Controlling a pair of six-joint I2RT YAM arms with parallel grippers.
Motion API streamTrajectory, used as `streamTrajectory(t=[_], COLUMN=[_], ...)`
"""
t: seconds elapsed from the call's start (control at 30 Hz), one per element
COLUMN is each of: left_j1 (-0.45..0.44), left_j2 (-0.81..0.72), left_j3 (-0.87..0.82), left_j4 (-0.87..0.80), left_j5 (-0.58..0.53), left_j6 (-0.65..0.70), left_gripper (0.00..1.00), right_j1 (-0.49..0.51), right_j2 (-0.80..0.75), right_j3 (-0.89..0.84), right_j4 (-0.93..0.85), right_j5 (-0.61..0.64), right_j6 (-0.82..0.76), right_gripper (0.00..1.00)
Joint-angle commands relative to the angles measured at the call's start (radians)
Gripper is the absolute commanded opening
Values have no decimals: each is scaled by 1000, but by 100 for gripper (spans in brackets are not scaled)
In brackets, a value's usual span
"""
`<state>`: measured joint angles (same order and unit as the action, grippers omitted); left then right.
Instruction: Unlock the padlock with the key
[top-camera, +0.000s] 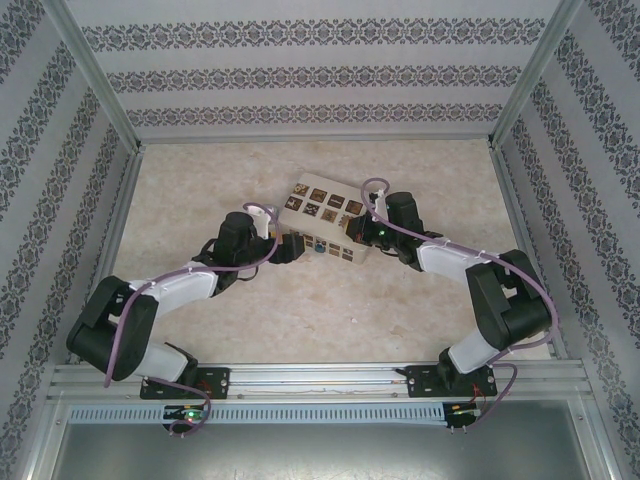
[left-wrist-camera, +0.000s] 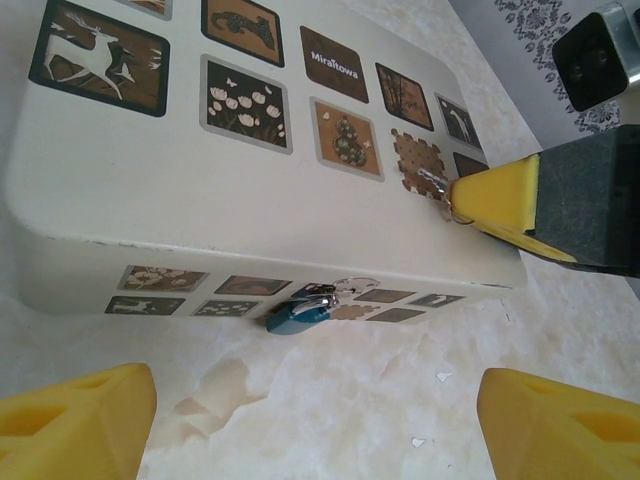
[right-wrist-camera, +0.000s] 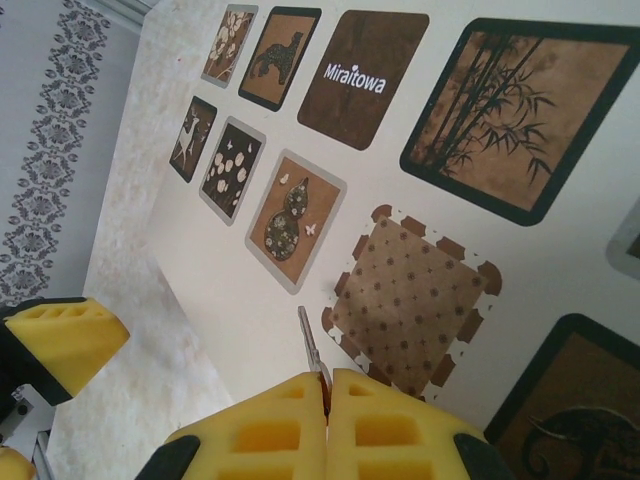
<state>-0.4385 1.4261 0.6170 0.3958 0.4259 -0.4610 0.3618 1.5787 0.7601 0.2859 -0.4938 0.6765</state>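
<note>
Key (right-wrist-camera: 309, 342) mostly hidden: only a thin metal sliver juts from the seam of the right tool (right-wrist-camera: 326, 392), pointing toward 11 o'clock in the right wrist view, the rest buried between the yellow pads. Right tool pinched tight on the key, poised over the lid of the cream box (left-wrist-camera: 200, 190) beside the dotted brown square; contact between key tip and lid cannot be judged. Padlock (left-wrist-camera: 298, 313) small, with a blue body and silvery shackle, hanging on the box's front wall near its lower edge, just above the bench (top-camera: 300, 310); keyhole too small to make out. From overhead the padlock is a mere blue speck on the box's near side, between the two tools. Left tool (left-wrist-camera: 315, 410) spread wide with nothing between its fingers (left-wrist-camera: 85, 420), both cut off by the bottom edge of the frame; padlock lies at 12 o'clock from the gap, apart from it. Left arm comes in from 7 o'clock, elbow bent outward, wrist low and aimed at the box's near face. Right arm folds in from 4 o'clock, wrist over the box's right end.
</note>
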Motion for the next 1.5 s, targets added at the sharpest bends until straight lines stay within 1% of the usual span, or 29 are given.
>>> streamTrajectory(t=[0.0, 0.13, 0.33, 0.47, 0.63, 0.8, 1.13, 1.47], left_j1=[-5, -4, -2, 6, 12, 12, 12, 13], left_j2=[24, 47, 69, 92, 126, 160, 259, 335], left_j3=[-7, -8, -13, -15, 2, 15, 38, 72], left_j4=[66, 75, 93, 107, 82, 75, 178, 233], left_j5=[20, 19, 14, 27, 43, 46, 63, 102], left_j6=[-8, -7, -2, -2, 7, 29, 4, -30], left_gripper=[84, 83, 83, 80, 76, 75, 73, 69], right_j1=[-7, -2, 25, 47, 67, 69, 68, 68], right_j2=[28, 44, 64, 73, 76, 75, 73, 78], right_j3=[9, -21, -72, -94, -93, -90, -79, -74], right_j4=[16, 38, 120, 174, 177, 169, 150, 142], right_j5=[-15, -24, -31, -31, -23, -13, -14, -17], right_j6=[-9, 7, 61, 100, 102, 95, 77, 70], right_gripper=[0, 0, 0, 0, 0, 0, 0, 0])
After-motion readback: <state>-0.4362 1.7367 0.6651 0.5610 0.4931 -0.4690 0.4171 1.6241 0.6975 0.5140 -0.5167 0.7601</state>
